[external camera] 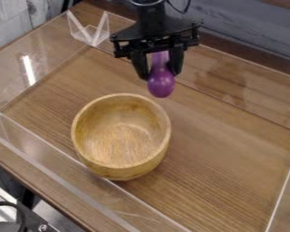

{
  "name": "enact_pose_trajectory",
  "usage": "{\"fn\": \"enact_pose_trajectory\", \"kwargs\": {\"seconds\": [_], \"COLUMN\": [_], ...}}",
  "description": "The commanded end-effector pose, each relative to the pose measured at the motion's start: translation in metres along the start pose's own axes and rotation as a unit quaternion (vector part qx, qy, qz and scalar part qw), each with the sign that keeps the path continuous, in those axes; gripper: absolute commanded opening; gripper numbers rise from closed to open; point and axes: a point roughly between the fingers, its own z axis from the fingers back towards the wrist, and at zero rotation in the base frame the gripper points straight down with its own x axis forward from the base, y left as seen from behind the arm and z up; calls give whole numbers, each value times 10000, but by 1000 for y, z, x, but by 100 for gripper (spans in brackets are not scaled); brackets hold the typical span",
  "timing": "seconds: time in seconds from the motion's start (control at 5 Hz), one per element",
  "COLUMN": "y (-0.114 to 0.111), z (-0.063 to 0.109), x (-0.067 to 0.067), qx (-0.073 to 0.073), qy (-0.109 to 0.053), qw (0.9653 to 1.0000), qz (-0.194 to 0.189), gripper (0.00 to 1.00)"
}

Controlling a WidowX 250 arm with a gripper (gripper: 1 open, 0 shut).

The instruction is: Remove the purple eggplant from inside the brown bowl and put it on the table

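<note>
The gripper is clamping the eggplant, already out of the bowl below it, not yet lowering to the table.

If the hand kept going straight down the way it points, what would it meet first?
Most likely bare table just behind the brown bowl. The hand points nearly straight down, shut on the purple eggplant, whose bulbous end would touch first. It looks clear of the bowl's rim, though depth is uncertain.
</note>
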Motion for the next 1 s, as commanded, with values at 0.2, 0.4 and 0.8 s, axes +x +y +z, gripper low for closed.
{"fn": "enact_pose_trajectory", "kwargs": {"seconds": [0.2, 0.4, 0.8], "y": [-4, -5, -5], "z": [12, 11, 9], "x": [14, 15, 16], "qx": [-107, -96, -70], "qy": [-278, -281, -287], "qw": [9995, 9994, 9992], "qz": [121, 168, 265], "gripper": [0, 0, 0]}}
